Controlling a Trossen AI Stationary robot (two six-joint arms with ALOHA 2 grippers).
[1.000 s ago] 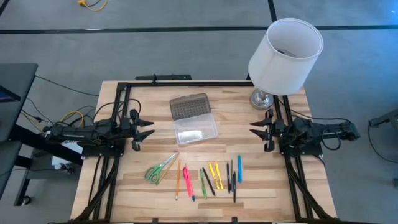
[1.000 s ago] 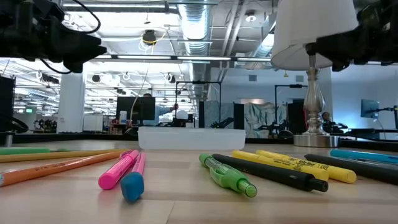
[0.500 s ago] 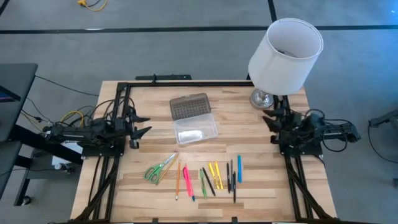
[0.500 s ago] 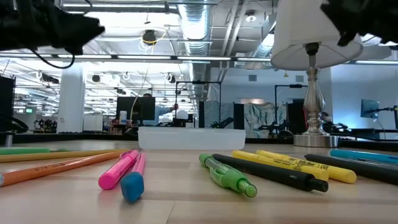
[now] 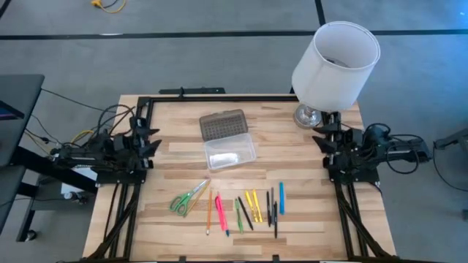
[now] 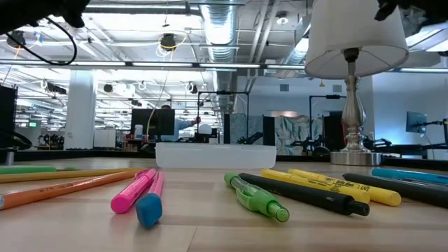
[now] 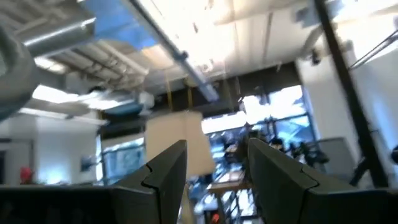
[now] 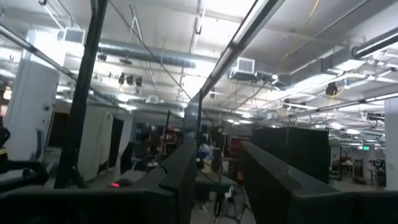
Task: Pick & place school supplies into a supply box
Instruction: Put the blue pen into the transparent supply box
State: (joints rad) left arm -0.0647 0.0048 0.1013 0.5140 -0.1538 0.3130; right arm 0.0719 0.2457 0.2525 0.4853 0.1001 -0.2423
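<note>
The small clear plastic pencil case point(image 5: 229, 152) lies mid-table with its grey ribbed lid point(image 5: 222, 125) swung back, ready for filling. The green-handled scissors point(image 5: 187, 199) and row of coloured pens and pencils point(image 5: 247, 208) lie on the wooden table point(image 5: 175, 175) just in front of it. The left gripper point(image 5: 145, 136) and right gripper point(image 5: 324, 137) are still rising at the side edges, pointing upward, fingers apart and empty, so no pick appears to be under way.

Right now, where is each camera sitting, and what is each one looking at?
High view: above, looking straight down on the wooden table, the left gripper and right gripper.
Low view: table height, looking across the pink marker into the room; arm parts at top corners.
Left wrist view: faces the ceiling past its own dark fingers.
Right wrist view: the same, fingers apart.
High and low views share the white-shaded lamp and clear plastic box.
</note>
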